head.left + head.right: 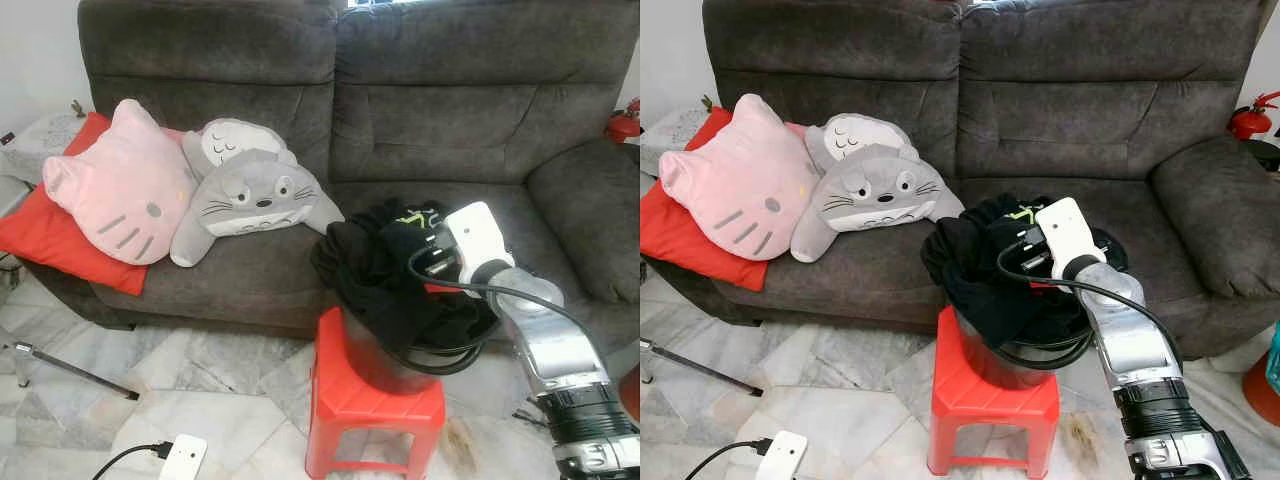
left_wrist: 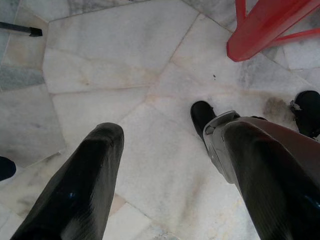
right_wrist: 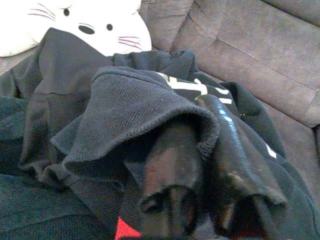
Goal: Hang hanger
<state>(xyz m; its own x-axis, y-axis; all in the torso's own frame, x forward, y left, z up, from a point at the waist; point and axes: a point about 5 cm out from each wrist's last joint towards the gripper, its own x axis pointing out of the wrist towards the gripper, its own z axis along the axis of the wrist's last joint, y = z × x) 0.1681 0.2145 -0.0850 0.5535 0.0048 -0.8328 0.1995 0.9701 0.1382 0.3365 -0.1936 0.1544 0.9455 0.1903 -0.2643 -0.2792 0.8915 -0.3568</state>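
Your right claw [image 3: 200,200] is reaching into the heap of black clothes [image 1: 385,270] piled in a dark bucket [image 1: 990,355], which is standing on a red plastic stool [image 1: 375,405] just in front of the grey sofa [image 1: 450,110]. In the right wrist view only the left of the two black fingers [image 3: 167,172] is sitting under a ribbed black hem, the right one is outside it, and you cannot tell whether they are parted or closed on anything. A small patch of red [image 3: 125,231] is showing under the cloth beside the fingers; whether that is the hanger cannot be told, and no hanger is plainly visible anywhere around the bucket.

The risks, as they look from here: you may be closing on fabric instead of the hanger, and lifting would drag the whole heap over the bucket's rim. The bucket is perched on a narrow stool, so a sideways pull may tip it toward the marble floor [image 2: 125,115]. Your left claw [image 2: 165,165] is hanging idle above the floor near the stool's leg, fingers spread apart and holding nothing.
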